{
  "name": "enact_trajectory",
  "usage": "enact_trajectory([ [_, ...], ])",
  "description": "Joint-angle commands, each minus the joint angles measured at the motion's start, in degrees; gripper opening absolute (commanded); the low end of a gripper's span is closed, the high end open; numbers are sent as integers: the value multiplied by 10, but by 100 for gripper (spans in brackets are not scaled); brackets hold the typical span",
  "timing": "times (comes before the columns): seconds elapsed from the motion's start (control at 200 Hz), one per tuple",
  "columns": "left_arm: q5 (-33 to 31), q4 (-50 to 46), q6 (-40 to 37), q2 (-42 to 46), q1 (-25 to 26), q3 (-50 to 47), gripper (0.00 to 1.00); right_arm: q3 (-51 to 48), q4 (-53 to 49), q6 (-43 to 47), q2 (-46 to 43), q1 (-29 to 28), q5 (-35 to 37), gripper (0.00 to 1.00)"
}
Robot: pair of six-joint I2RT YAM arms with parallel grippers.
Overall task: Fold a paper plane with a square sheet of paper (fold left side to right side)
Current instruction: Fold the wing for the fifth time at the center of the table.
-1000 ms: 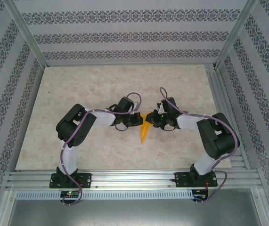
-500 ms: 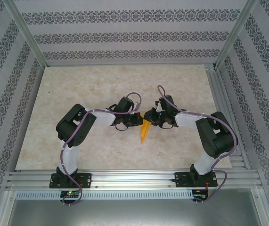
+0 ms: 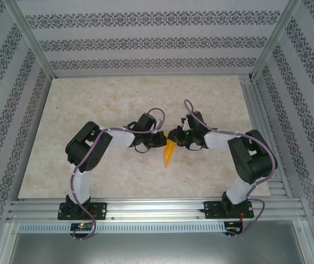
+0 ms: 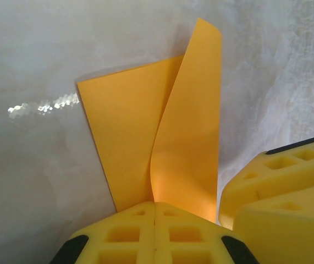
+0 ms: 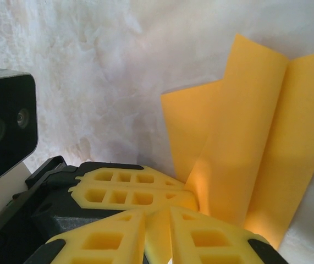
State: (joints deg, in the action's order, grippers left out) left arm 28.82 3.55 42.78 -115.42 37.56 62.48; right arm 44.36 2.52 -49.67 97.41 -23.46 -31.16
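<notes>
The folded orange-yellow paper [image 3: 169,154] lies as a narrow wedge on the table's middle, between both grippers. In the left wrist view one part of the paper [image 4: 129,126] lies flat and a flap stands up beside it. My left gripper [image 4: 155,204] is shut, its tips touching the paper where the flap rises; I cannot tell whether it pinches it. My right gripper [image 5: 158,213] is slightly open at the paper [image 5: 255,137], a strip of which shows between its fingers. The left gripper [image 3: 162,141] and right gripper [image 3: 175,138] nearly touch.
The marbled table [image 3: 118,99] is ringed by an aluminium frame [image 3: 146,208] and patterned walls. The right gripper's yellow fingers [image 4: 280,187] crowd the left wrist view's right edge. The left wrist's camera housing [image 5: 5,129] sits close on the right wrist view's left.
The right gripper has shifted a little left towards the left gripper, taking the paper's upper part with it. The left arm has stayed put.
</notes>
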Motion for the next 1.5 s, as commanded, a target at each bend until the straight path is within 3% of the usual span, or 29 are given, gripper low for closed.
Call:
enact_trajectory([
  [0.0, -8, -5, -14, -17, 8, -1, 1, -20, 11, -6, 23, 3, 29, 18],
  [0.305, -9, -5, -13, -16, 9, -2, 1, -31, 22, -8, 24, 12, 24, 12],
  [0.619, -11, -6, -13, -14, 10, -2, 1, -49, 48, -24, -20, 27, 10, 14],
  [0.934, -11, -7, -14, -14, 10, -2, 1, -30, 49, -23, 2, 9, 6, 14],
  [1.499, -11, -11, -16, -14, 11, 2, 1, -15, -67, 33, -2, 7, 60, 14],
])
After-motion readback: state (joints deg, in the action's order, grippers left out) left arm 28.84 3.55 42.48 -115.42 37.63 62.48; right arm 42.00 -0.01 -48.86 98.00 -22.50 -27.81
